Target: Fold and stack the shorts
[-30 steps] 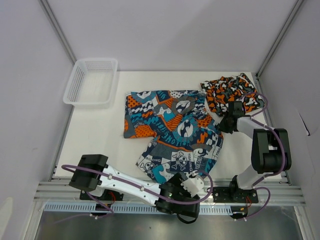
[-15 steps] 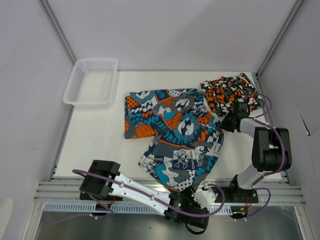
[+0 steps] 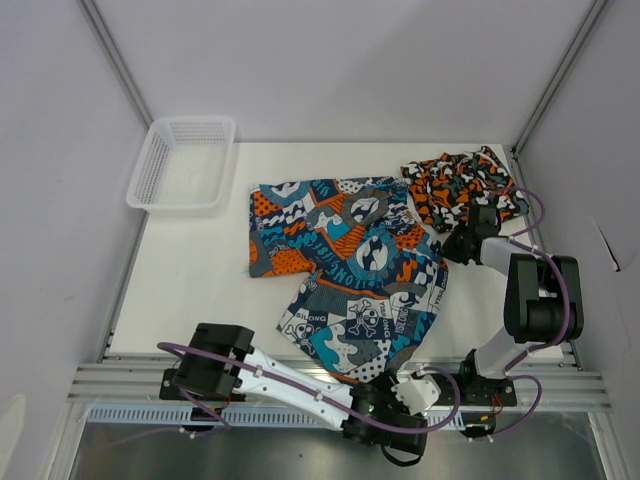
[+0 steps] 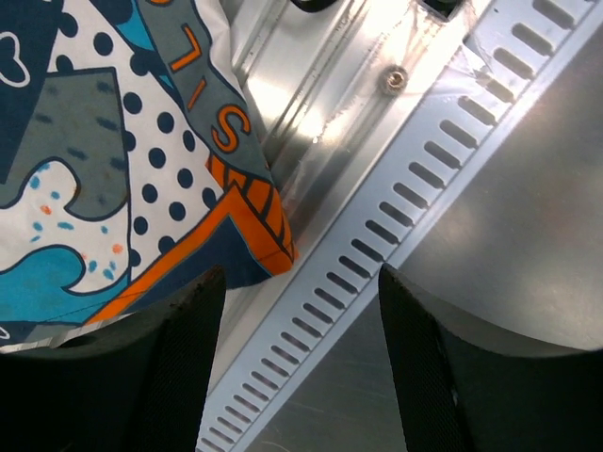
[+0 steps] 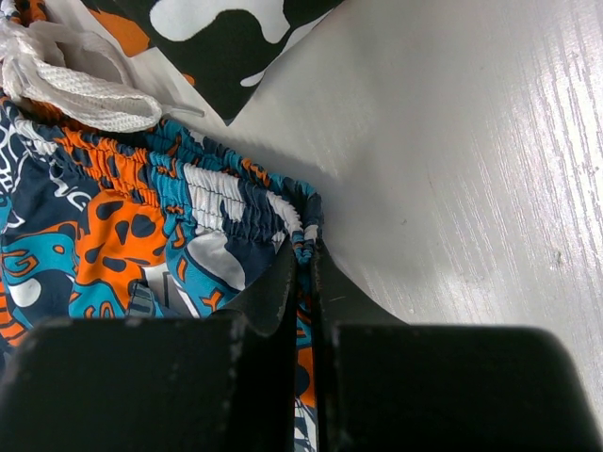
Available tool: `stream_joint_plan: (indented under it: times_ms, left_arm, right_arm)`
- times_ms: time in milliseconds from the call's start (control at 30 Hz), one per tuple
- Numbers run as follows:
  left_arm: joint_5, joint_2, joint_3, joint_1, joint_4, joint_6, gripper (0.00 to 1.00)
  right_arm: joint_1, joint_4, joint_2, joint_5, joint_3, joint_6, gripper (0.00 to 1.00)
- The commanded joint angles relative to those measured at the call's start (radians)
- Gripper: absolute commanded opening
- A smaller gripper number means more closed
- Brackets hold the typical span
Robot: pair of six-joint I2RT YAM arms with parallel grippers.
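Two robot arms work at a white counter (image 3: 200, 290) with two pairs of shorts; one arm grips a waistband.
The right gripper (image 5: 304, 282), right of centre in the overhead view, is clamped on the gathered waistband edge of the blue-teal, orange and white cartoon-print shorts (image 3: 350, 265). The left gripper (image 4: 300, 301), at bottom centre, is released. Its fingers are apart above a slotted metal rail (image 4: 377, 198), with a hem corner of the same shorts just beside one finger. The cartoon-print shorts lie spread across the middle of the counter. The camouflage shorts (image 3: 460, 182) sit crumpled at upper right, touching them. A white mesh basket (image 3: 178, 205) stands at upper left.
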State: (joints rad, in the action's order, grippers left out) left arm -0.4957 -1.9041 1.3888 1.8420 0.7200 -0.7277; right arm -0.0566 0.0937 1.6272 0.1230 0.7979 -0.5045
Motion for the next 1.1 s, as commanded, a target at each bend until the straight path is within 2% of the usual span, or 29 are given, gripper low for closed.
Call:
stream_joint_plan:
  times_ms: [0,167,200,300,367,567,633,700,900,1067]
  left_arm:
    - [-0.029,-0.016,-0.002,-0.02,-0.022,0.031,0.68]
    - [-0.023,-0.036,-0.022,-0.053,-0.036,0.045,0.64]
    - [-0.02,-0.038,-0.025,-0.062,-0.034,0.04,0.57]
    - [0.014,-0.016,-0.082,-0.084,-0.085,0.048,0.45]
    - [0.046,0.003,-0.096,-0.084,-0.132,0.054,0.43]
    - [0.065,-0.027,-0.085,-0.082,-0.132,0.06,0.32]
    - [0.08,-0.033,-0.083,-0.084,-0.143,0.063,0.21]
    - [0.1,-0.036,-0.073,-0.084,-0.137,0.057,0.0]
    - [0.141,0.023,-0.048,-0.04,-0.139,0.057,0.0]
    - [0.158,0.033,0.091,0.005,-0.06,0.056,0.0]
  right_arm:
    - [-0.008,0.008,0.017,-0.005,-0.029,0.007,0.0]
    - [-0.009,0.005,0.016,0.003,-0.031,0.009,0.0]
    - [-0.011,0.003,0.017,0.006,-0.031,0.009,0.0]
    - [-0.014,0.001,0.017,0.01,-0.032,0.011,0.0]
    - [-0.015,0.0,0.017,0.013,-0.032,0.011,0.0]
    - [-0.019,-0.002,0.017,0.02,-0.035,0.011,0.0]
    - [-0.019,-0.002,0.017,0.02,-0.037,0.009,0.0]
    - [-0.02,-0.003,0.014,0.021,-0.04,0.011,0.0]
    - [-0.019,0.043,-0.044,-0.02,-0.057,0.018,0.0]
    - [-0.019,0.171,-0.151,-0.06,-0.057,0.023,0.0]
